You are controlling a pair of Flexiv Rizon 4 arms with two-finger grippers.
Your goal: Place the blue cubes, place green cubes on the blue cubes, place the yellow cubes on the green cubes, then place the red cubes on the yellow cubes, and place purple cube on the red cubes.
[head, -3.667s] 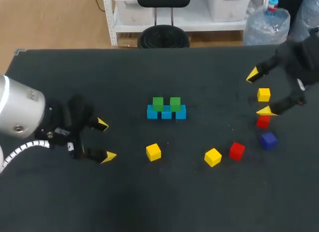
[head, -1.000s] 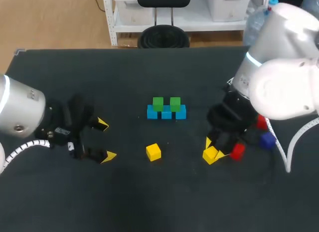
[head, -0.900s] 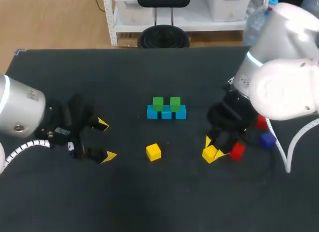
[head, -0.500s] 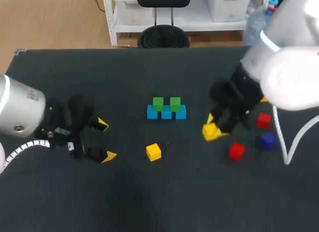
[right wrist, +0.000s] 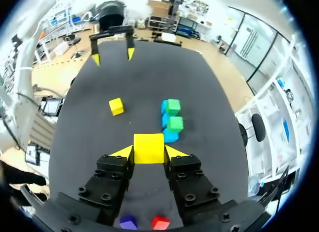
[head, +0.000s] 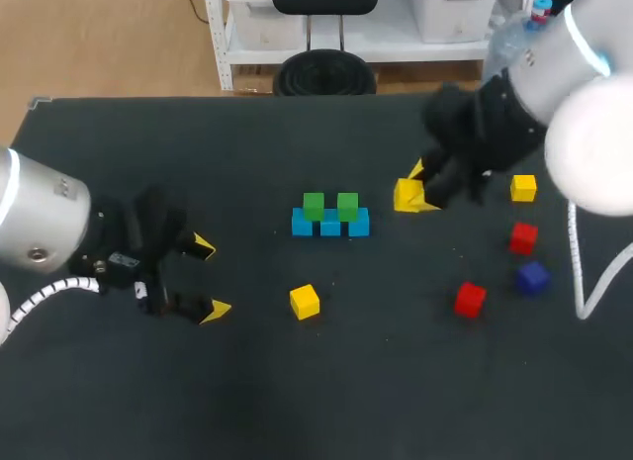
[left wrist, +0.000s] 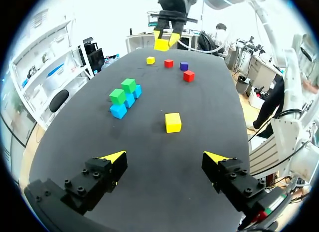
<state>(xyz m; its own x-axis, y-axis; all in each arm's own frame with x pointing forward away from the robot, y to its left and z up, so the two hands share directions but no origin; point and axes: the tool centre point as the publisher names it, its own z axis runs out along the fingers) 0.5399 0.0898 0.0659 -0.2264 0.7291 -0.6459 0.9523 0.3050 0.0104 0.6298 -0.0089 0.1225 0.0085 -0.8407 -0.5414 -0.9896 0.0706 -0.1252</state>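
Wide apart and empty, the left gripper's (left wrist: 164, 157) jaws hung over the table's near side. Beyond the loose yellow cube (head: 305, 301), two green cubes (head: 314, 205) sat on the blue cubes (head: 330, 226). Farther right, the right gripper (head: 415, 191), clamped on the held yellow cube (right wrist: 148, 147), had lifted it from beside a red cube (head: 470, 299) and carried it toward the stack, so the yellow layer looked next. No writing was legible.

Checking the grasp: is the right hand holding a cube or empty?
Holding: the right hand clamps the yellow cube between both fingers.
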